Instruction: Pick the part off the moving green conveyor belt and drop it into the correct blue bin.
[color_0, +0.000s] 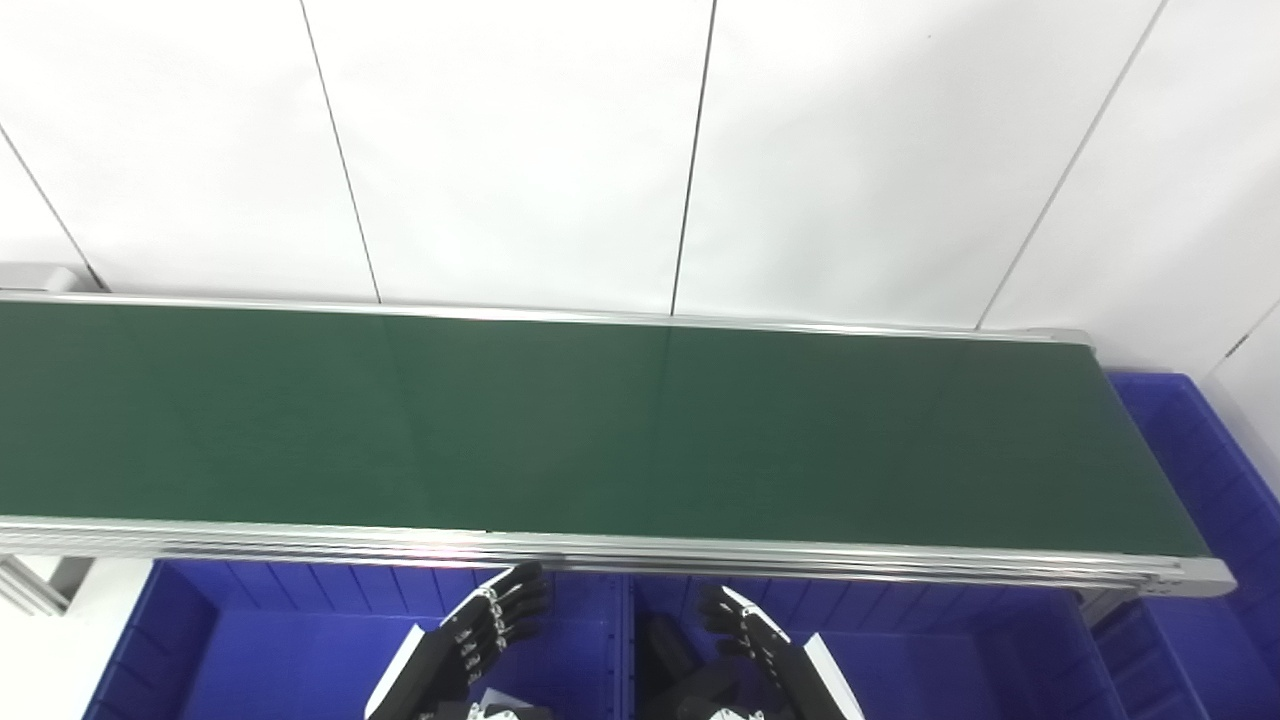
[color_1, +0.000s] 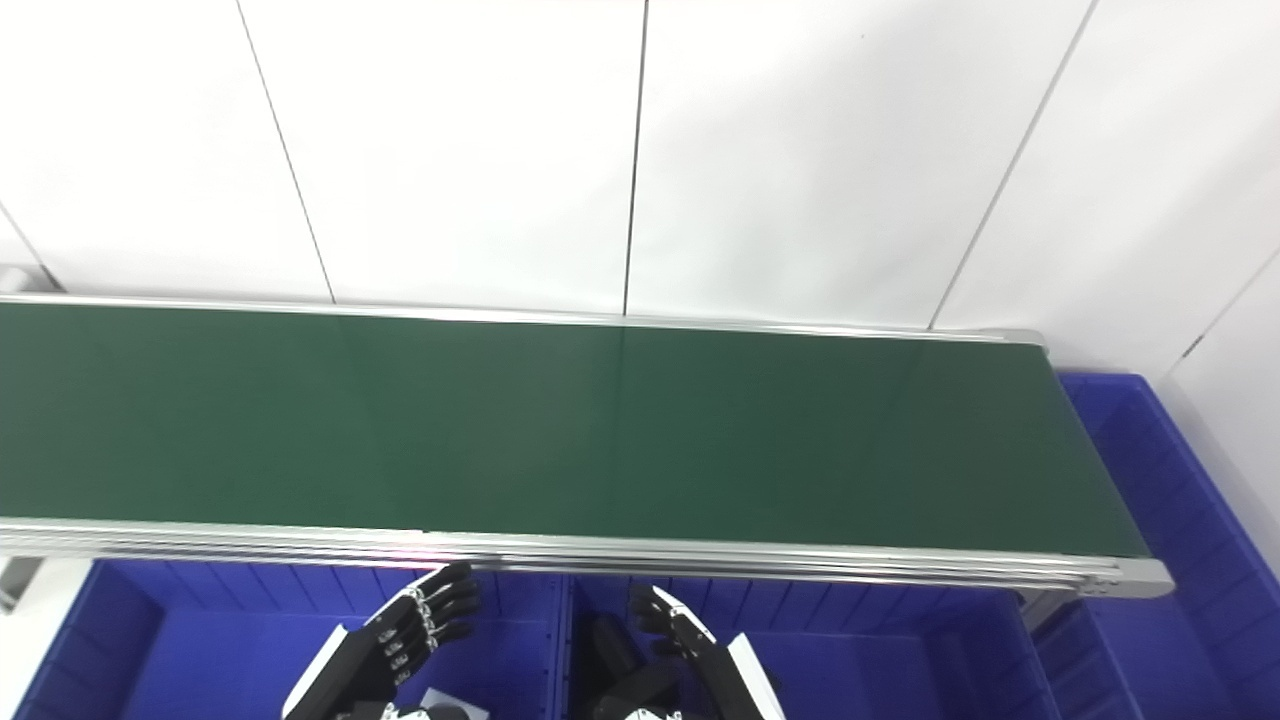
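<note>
The green conveyor belt (color_0: 600, 430) runs across the whole picture and no part shows anywhere on it. My left hand (color_0: 490, 620) hovers low over the left blue bin (color_0: 260, 640), just in front of the belt's near rail, fingers spread and holding nothing. My right hand (color_0: 745, 630) hangs over the middle blue bin (color_0: 920, 650), fingers apart and loosely curled, also holding nothing. Both hands sit below the belt's surface level, near the bottom edge of the picture.
A third blue bin (color_0: 1200, 470) stands past the belt's right end. The belt's silver near rail (color_0: 700, 555) lies just ahead of both hands. A divider wall (color_0: 625, 640) separates the two front bins. White wall panels rise behind the belt.
</note>
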